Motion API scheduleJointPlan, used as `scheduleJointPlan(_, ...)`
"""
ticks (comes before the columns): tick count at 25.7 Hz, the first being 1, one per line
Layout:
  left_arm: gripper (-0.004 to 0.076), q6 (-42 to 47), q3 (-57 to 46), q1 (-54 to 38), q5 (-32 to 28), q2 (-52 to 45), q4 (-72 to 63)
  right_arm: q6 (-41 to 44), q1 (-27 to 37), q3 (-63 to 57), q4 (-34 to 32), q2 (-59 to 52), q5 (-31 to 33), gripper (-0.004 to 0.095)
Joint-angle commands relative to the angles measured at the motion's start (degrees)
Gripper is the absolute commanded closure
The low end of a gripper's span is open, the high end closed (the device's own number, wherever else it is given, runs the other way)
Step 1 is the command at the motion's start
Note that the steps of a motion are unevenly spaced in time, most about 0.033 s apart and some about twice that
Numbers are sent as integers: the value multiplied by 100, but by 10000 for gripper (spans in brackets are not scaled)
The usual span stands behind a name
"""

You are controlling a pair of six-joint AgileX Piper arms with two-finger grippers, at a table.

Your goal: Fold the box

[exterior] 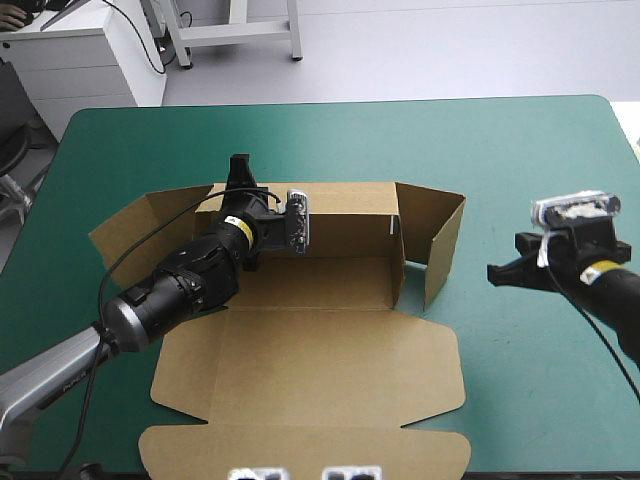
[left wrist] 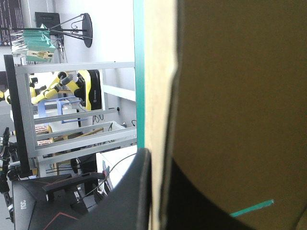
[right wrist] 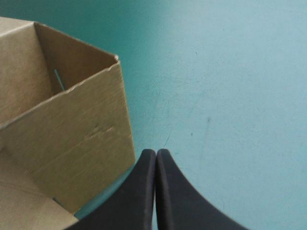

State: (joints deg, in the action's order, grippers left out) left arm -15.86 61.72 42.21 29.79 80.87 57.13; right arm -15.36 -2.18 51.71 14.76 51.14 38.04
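Observation:
The brown box (exterior: 320, 370) lies mid-table with its lid flat toward the near edge. Its back wall (exterior: 340, 205) and right side wall (exterior: 440, 245) stand raised, while the left flap (exterior: 135, 230) splays outward. My left gripper (exterior: 240, 172) sits on the back wall's top edge near the left corner. In the left wrist view the gripper (left wrist: 159, 155) is shut on the box, the board's pale edge (left wrist: 156, 96) running between its fingers. My right gripper (exterior: 494, 272) hovers to the right of the box, shut and holding nothing. The right wrist view shows this gripper (right wrist: 156, 153) just beside the right wall (right wrist: 72, 129).
The lid's front flap (exterior: 300, 450) reaches close to the table's near edge. A strip of teal-green cover (exterior: 475, 250) separates the box's right wall from my right gripper. Wider cover (exterior: 400, 140) lies beyond the back wall.

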Motion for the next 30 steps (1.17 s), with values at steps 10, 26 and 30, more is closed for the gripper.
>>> scheduleJointPlan(10,732,49,216,22,-35,-174,118,-54,-33,2471,120,2635,498,922)
scheduleJointPlan(26,732,-53,216,22,-23,59,124,841,-1416,3204,-935,3405,1649,922)
scheduleJointPlan(30,732,-82,216,7,-63,130,134,684,-1688,2693,-728,2999,1406,922)
